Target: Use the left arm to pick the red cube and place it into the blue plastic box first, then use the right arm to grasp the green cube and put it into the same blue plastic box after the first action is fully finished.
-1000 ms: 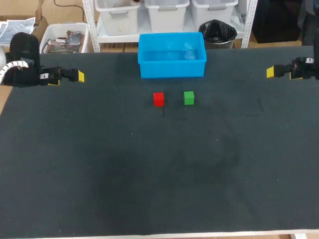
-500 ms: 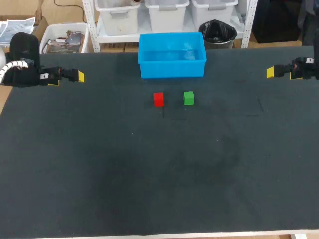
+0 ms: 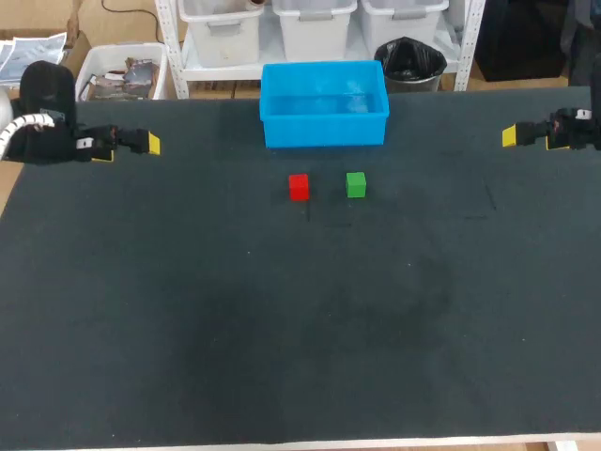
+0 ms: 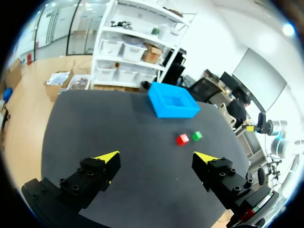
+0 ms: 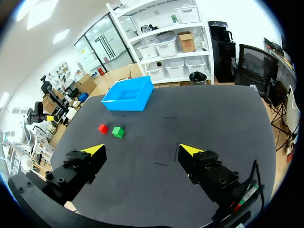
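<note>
The red cube (image 3: 299,186) sits on the dark table just in front of the blue plastic box (image 3: 324,103), with the green cube (image 3: 355,184) close to its right. My left gripper (image 3: 141,146) hovers open at the far left edge, well away from both cubes. At the far right edge my right gripper (image 3: 512,137) also stands open and holds nothing. In the left wrist view the red cube (image 4: 182,139), green cube (image 4: 196,136) and box (image 4: 173,100) lie far ahead of the open gripper (image 4: 159,159). The right wrist view shows the red cube (image 5: 102,128), green cube (image 5: 118,131) and box (image 5: 128,95) far ahead of its open gripper (image 5: 143,151).
The dark table (image 3: 300,319) stretches wide in front of the cubes. My right arm's gripper (image 4: 251,128) shows far off in the left wrist view, and my left arm's gripper (image 5: 53,117) far off in the right wrist view.
</note>
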`<move>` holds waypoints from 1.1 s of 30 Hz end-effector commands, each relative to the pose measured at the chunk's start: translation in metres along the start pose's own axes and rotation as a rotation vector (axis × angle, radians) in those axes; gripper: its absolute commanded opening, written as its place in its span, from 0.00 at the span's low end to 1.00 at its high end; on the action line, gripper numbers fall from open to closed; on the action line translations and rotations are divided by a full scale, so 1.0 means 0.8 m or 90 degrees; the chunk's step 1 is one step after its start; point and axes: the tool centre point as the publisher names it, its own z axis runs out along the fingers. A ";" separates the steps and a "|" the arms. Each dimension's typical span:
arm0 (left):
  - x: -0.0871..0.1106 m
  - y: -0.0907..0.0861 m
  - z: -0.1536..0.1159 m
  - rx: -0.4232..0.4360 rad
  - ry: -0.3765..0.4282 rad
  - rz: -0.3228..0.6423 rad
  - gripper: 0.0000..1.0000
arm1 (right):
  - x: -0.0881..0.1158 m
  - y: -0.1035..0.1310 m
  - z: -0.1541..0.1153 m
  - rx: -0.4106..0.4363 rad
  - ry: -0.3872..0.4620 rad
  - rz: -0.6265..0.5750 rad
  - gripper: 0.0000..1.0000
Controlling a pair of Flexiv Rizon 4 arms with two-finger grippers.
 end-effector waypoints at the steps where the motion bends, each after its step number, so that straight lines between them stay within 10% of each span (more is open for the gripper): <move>1: -0.010 -0.006 0.006 -0.012 0.012 -0.026 1.00 | 0.000 0.001 0.000 0.001 0.000 0.000 1.00; 33: -0.046 -0.112 0.072 -0.236 0.164 0.033 1.00 | 0.000 0.001 0.000 0.001 0.000 0.000 1.00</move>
